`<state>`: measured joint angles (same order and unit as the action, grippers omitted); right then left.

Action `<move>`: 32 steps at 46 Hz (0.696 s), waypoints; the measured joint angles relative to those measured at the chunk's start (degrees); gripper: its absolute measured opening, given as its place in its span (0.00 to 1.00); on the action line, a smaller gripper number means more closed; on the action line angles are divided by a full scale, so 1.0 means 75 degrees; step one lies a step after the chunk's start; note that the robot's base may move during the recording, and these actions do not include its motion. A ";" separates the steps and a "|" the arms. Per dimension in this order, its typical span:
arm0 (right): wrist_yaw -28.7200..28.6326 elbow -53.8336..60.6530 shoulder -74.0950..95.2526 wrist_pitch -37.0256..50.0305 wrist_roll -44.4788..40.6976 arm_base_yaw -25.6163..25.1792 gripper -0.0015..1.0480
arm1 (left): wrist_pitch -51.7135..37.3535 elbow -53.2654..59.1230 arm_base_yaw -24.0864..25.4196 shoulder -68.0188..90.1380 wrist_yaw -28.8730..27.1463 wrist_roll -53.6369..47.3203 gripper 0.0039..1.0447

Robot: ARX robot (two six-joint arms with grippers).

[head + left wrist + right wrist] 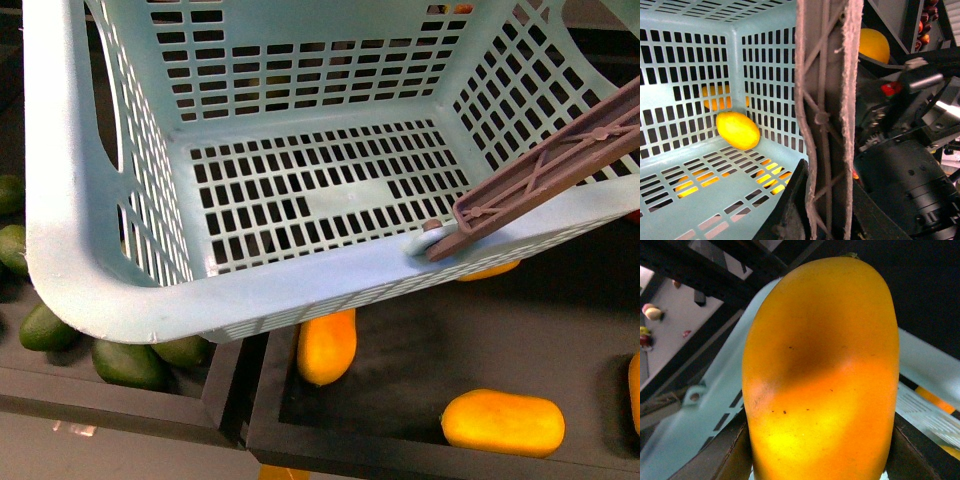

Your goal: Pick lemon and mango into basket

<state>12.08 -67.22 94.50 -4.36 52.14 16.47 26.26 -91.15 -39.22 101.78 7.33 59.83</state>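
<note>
Basket (pixel 300 290) first: its pale aqua near rim fills the front view, tipped and lifted above a dark tray (pixel 400 440) of loose orange fruit. The slotted floor seen there is bare.

Its brown ribbed handle (pixel 560 160) crosses the basket's right-hand rim. In the left wrist view the same bar runs straight up between the dark fingers of the left claw (pixel 827 200), which looks clamped on it and carrying the basket.

Next in size, the mango (pixel 820 375) is pinched between the two fingers of the right claw (pixel 820 452). It sits just beside the basket's rim, which shows pale behind it. Whether it is already above the opening I cannot tell.

Smallest, the lemon (pixel 737 130) lies inside the basket, against a wall near a corner, so that half looks done.

Placing the mango is the step in hand. To do it well, the right claw should:
- carry the fruit fully over the rim and clear of the handle;
- lower it close to the basket floor, away from the lemon;
- only then part its fingers, so the mango neither drops hard nor rolls.

The left claw should hold the basket level meanwhile.
</note>
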 joint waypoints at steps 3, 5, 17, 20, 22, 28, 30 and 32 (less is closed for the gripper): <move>0.0029 -0.0023 0.0090 -0.0073 -0.0020 0.0117 0.57 | 0.0000 0.0000 0.0003 0.0000 -0.0003 0.0000 0.07; 0.0047 -0.0023 0.0111 -0.0079 -0.0047 0.0140 0.64 | 0.0000 0.0000 0.0003 0.0000 -0.0003 0.0003 0.07; 0.0691 0.0291 -0.0437 -0.0111 -0.0300 -0.0125 0.91 | 0.0003 0.0003 0.0000 0.0026 0.0032 0.0020 0.07; 0.1306 0.0539 -0.0903 -0.0443 -0.0525 -0.0347 0.92 | 0.0003 0.0003 0.0003 0.0035 0.0029 0.0061 0.07; 0.0705 0.1297 -0.1399 0.0845 -0.1559 -0.0647 0.85 | 0.0006 0.0003 0.0003 0.0035 0.0020 0.0085 0.07; -0.0519 0.3812 -0.2605 0.5219 -0.5129 -0.1119 0.60 | 0.0006 0.0000 0.0009 0.0035 -0.0067 0.0041 0.07; -0.0632 0.4374 -0.2853 0.5829 -0.5791 -0.1183 0.52 | 0.0006 0.0000 0.0006 0.0035 -0.0047 0.0032 0.07; -0.0694 0.4846 -0.3066 0.6102 -0.6172 -0.1256 0.44 | 0.0006 0.0000 0.0006 0.0035 0.0006 0.0032 0.07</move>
<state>6.87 -30.87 71.50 41.41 5.85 7.05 26.30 -91.15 -39.18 102.04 7.38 60.07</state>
